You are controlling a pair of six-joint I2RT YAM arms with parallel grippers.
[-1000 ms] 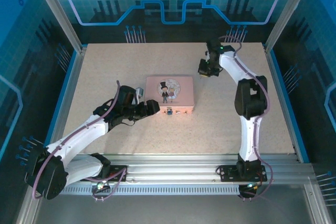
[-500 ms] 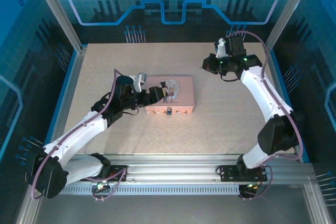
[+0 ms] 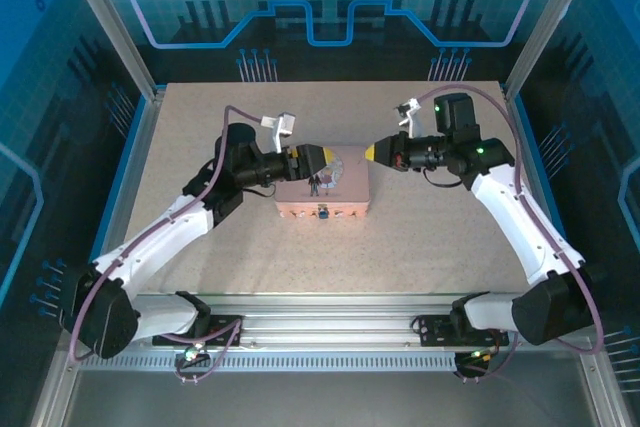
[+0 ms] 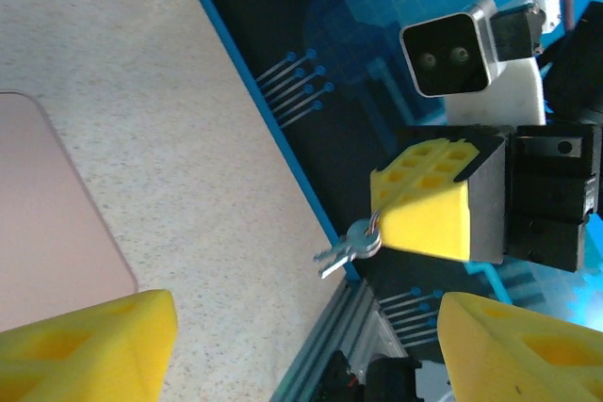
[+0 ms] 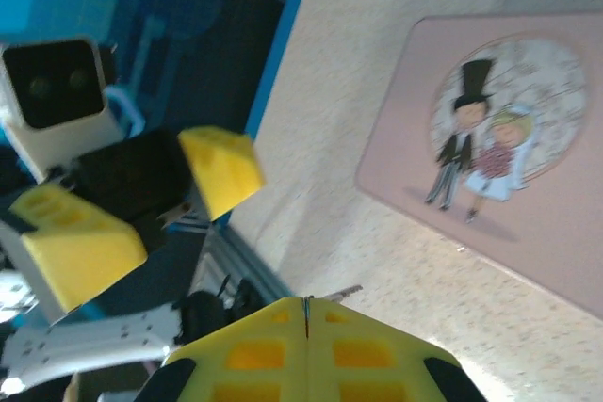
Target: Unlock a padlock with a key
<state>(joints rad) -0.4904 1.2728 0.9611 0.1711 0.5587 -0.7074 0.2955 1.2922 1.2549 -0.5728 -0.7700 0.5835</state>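
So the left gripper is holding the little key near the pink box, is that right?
Not quite. It is the right gripper that holds the key, pinched between its shut yellow pads, as the left wrist view shows. The left gripper is open with nothing in it. The rest is right: the key is held near the pink box.
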